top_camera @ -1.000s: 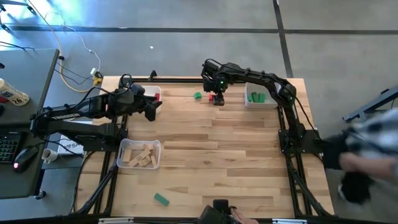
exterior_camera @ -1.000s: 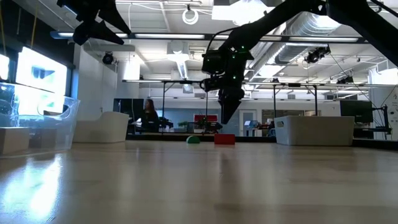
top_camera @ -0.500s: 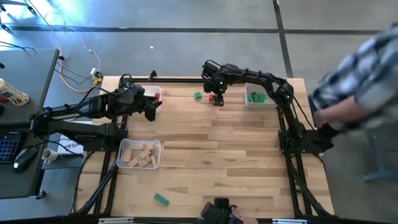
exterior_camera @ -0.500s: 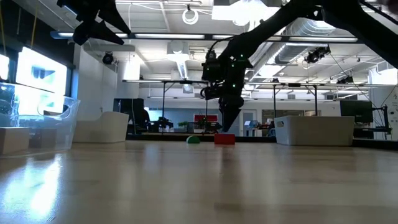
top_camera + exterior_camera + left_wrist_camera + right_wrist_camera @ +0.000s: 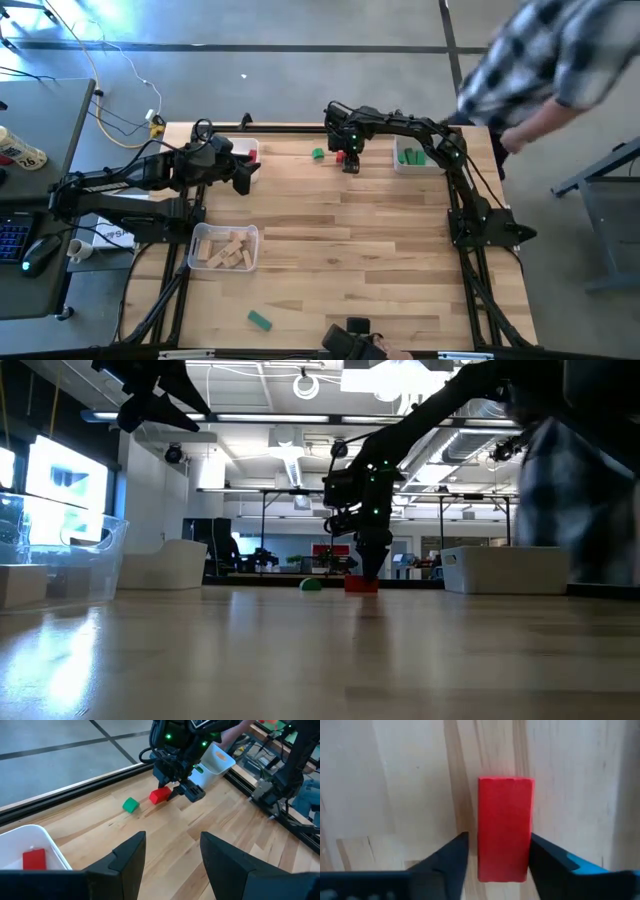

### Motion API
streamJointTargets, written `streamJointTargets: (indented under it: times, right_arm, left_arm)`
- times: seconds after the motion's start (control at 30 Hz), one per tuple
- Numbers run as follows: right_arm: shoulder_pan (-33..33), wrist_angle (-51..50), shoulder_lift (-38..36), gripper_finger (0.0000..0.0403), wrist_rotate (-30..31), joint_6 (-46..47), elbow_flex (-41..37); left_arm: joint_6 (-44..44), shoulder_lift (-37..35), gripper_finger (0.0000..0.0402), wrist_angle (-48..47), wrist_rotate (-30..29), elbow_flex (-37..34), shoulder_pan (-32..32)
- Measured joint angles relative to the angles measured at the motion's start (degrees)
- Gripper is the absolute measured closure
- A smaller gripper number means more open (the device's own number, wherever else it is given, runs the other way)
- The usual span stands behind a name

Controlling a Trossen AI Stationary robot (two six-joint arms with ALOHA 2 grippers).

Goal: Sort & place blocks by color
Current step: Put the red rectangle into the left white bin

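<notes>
A red block (image 5: 505,830) lies flat on the table near the far edge, also visible in the high view as the red block (image 5: 341,157), with a green cube (image 5: 317,154) just to its left. My right gripper (image 5: 499,870) is open and points down, one finger on each side of the red block, low over the table (image 5: 362,572). My left gripper (image 5: 172,855) is open and raised near the far-left white bin (image 5: 243,146), which holds a red block (image 5: 34,858). Another green block (image 5: 260,320) lies near the near edge.
A white bin (image 5: 418,165) at the far right holds green blocks. A clear bin (image 5: 204,232) at the near left holds plain wooden blocks. A person in a checked shirt (image 5: 545,55) leans in at the table's far-right corner. Bare wood fills the table's middle.
My right gripper has come down toward the red block until its fingers stand around it near the table. The person by the table's right side has moved toward the far-right corner. The blocks have stayed put.
</notes>
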Motion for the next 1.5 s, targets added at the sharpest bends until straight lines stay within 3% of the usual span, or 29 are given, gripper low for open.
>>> streamJointTargets:
  times: [0.2,0.67,0.87,1.2,1.5]
  right_arm:
    - [0.00,-1.50,-0.04,0.0302,0.22,0.15,0.15]
    - [2.64,-8.49,-2.19,0.0302,0.40,5.26,0.04]
    - [5.53,-9.01,-4.65,0.0302,1.39,7.47,0.07]
    - [10.18,-9.13,-6.90,0.0302,1.90,12.22,0.08]
    - [16.05,-8.93,-7.01,0.0302,1.84,17.32,0.09]
  left_arm:
    - [-0.22,0.00,0.0227,0.01,-0.09,0.00,0.02]
    - [-12.50,0.01,0.0227,0.01,1.21,0.00,0.02]
    - [-12.73,0.02,0.0222,-0.45,3.00,0.00,0.03]
    - [-12.37,0.00,0.0169,-0.54,4.62,0.00,-0.05]
    - [-10.44,0.00,0.0169,-0.45,10.66,0.00,-0.13]
